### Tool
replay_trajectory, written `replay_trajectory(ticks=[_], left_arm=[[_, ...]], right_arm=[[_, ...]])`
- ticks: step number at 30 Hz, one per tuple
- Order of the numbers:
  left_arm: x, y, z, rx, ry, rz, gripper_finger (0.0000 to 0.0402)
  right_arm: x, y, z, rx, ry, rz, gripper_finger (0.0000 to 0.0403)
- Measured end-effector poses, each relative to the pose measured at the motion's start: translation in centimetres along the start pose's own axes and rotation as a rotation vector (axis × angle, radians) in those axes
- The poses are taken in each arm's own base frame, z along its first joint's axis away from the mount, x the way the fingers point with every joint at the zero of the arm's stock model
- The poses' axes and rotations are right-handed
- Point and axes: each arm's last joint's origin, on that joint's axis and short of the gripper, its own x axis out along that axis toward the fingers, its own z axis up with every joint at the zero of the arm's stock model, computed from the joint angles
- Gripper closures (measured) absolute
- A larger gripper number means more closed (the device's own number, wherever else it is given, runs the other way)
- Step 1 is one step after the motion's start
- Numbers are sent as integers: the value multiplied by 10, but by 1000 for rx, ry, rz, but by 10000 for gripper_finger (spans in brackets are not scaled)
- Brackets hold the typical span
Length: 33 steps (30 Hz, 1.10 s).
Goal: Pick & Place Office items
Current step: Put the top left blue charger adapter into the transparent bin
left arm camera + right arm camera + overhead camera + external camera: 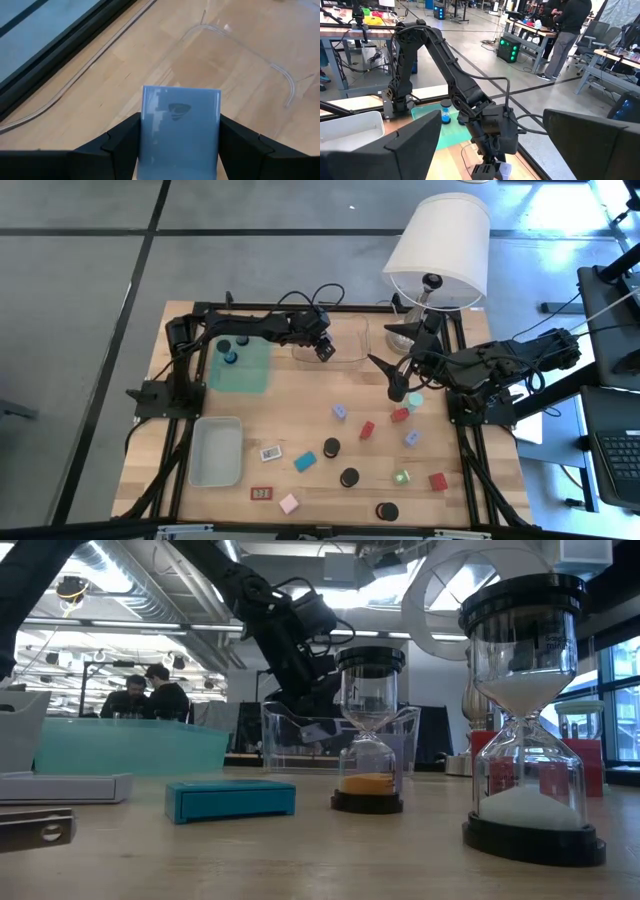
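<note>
My left gripper (325, 352) reaches over the clear tray (345, 358) at the table's far middle. It is shut on a lilac-blue block (180, 125) with a small logo on its face. Loose office items lie on the near right of the table: lilac (340, 412) and red (367, 430) blocks, black-capped sand timers (331, 447), a teal block (305, 462) and a flat labelled rectangle (270, 452). My right gripper (398, 388) hangs open above the items on the right, with nothing between its fingers. My left gripper pinches the lilac-blue block by its two opposite side faces (148, 131) between its two fingers. The fingers slant down toward the far side. The block's far end points at the clear tray's floor; whether it touches the floor, I cannot tell.
A green bin (243, 370) with two small blue things lies at the far left. Below it stands a grey tray (217, 450). A white-shaded lamp (437, 245) stands at the far right corner. People stand in the room behind the table (565, 30).
</note>
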Motion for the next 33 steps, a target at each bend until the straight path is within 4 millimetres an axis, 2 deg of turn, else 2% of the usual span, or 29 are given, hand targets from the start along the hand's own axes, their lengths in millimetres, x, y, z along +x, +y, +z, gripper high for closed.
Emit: replay_trajectory(ticks=[10, 27, 33], left_arm=[[-1, 1, -8, 21, 85, -8, 174], [-1, 1, -7, 56, 83, -21, 173], [-14, 1, 0, 51, 46, -45, 173]], right_arm=[[0, 0, 0, 3, 0, 4, 52], [0, 1, 0, 29, 5, 34, 52], [0, 1, 0, 29, 5, 37, 52]])
